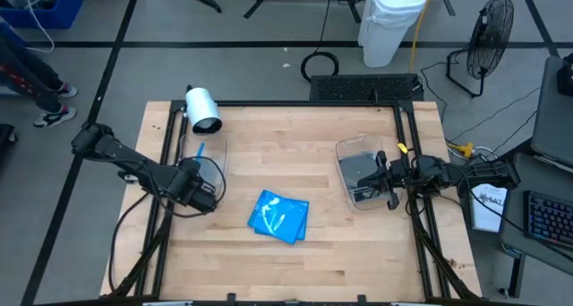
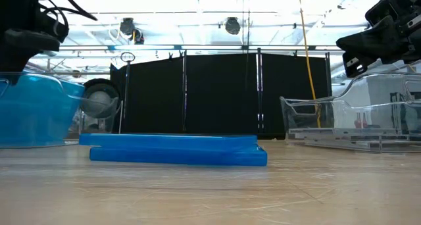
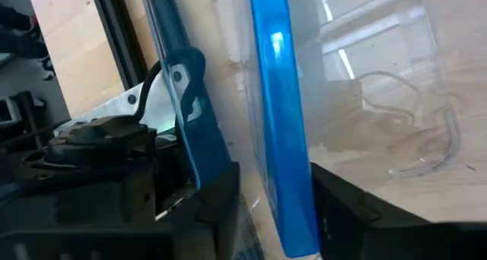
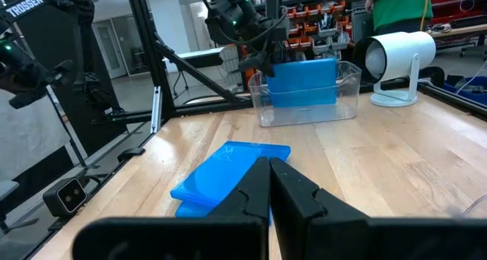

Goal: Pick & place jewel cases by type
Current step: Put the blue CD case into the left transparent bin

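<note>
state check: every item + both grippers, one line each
left gripper: over the left tub, blue case between its fingers
left tub: upright, blue cases standing inside
right tub: holds dark cases
blue cases on the table: stacked flat, untouched
right gripper: shut, empty

Grey floor crossed by dark lines is surrounding the wooden table (image 1: 295, 145). Beyond the table's far edge a white bin (image 1: 390, 20) is standing; a black floor fan (image 1: 488, 38) is sitting right of it. Ceiling lights are glowing above a black curtain (image 2: 217, 93).
</note>
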`<state>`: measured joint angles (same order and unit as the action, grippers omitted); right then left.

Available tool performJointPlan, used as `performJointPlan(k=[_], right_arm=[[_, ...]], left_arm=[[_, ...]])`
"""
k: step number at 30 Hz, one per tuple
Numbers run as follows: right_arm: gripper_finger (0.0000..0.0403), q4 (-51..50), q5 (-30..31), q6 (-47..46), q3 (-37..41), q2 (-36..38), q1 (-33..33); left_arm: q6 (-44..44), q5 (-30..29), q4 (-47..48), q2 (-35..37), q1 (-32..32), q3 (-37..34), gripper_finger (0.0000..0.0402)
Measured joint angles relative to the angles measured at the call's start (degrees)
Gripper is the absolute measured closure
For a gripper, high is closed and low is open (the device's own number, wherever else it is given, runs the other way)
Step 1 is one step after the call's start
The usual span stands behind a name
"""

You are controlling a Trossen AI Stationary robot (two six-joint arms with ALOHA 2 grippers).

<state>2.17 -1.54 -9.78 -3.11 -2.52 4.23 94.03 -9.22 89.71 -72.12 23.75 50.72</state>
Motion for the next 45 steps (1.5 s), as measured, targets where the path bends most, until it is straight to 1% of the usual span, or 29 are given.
performJointPlan(k=[6, 11, 14, 20, 25, 29, 31, 35, 37, 41, 45], right_arm=[[0.0403, -0.02, 0.00, -0.02, 0.00, 0.00, 0.00], [0.0403, 0.00, -0.02, -0.01, 0.01, 0.00, -0.01], [0.0403, -0.01, -0.01, -0.02, 0.00, 0.00, -0.02], [0.0403, -0.01, 0.00, -0.01, 0.00, 0.00, -0.02], [0.0403, -0.02, -0.01, -0.02, 0.01, -0.01, -0.01], [0.0403, -0.02, 0.00, -0.01, 0.00, -0.01, 0.00], [0.0403, 0.00, -0.02, -0.02, 0.00, 0.00, -0.02], [0.0403, 0.00, 0.00, -0.01, 0.00, 0.00, 0.00], [0.0403, -0.02, -0.01, -0.02, 0.00, 0.00, -0.01], [0.0403, -0.02, 0.00, -0.01, 0.01, 0.00, -0.02], [0.0403, -0.01, -0.02, -0.01, 0.00, 0.00, -0.02]], left_arm=[[-0.60, -1.19, -0.02, 0.00, -0.04, 0.00, 0.0218], [-0.52, -1.91, -0.01, 0.00, -0.04, 1.80, 0.0202], [-1.43, -4.96, -0.02, 0.00, 0.18, 4.20, 0.0198], [-5.26, -16.49, 0.01, 0.00, 1.55, 11.02, 0.0207], [-10.97, -29.00, -2.02, 0.02, 3.94, 15.27, 0.0210], [-20.29, -38.84, -12.69, 0.00, 5.97, 15.33, 0.0203], [-25.06, -41.02, -18.72, 0.00, 6.43, 14.85, 0.0198], [-34.31, -41.27, -31.74, 0.02, 6.44, 12.92, 0.0200], [-40.01, -39.70, -38.34, 0.02, 6.37, 11.61, 0.0204], [-52.34, -33.15, -52.60, 0.02, 6.23, 8.45, 0.0212], [-63.32, -23.85, -65.76, 0.02, 6.23, 4.41, 0.0215]])
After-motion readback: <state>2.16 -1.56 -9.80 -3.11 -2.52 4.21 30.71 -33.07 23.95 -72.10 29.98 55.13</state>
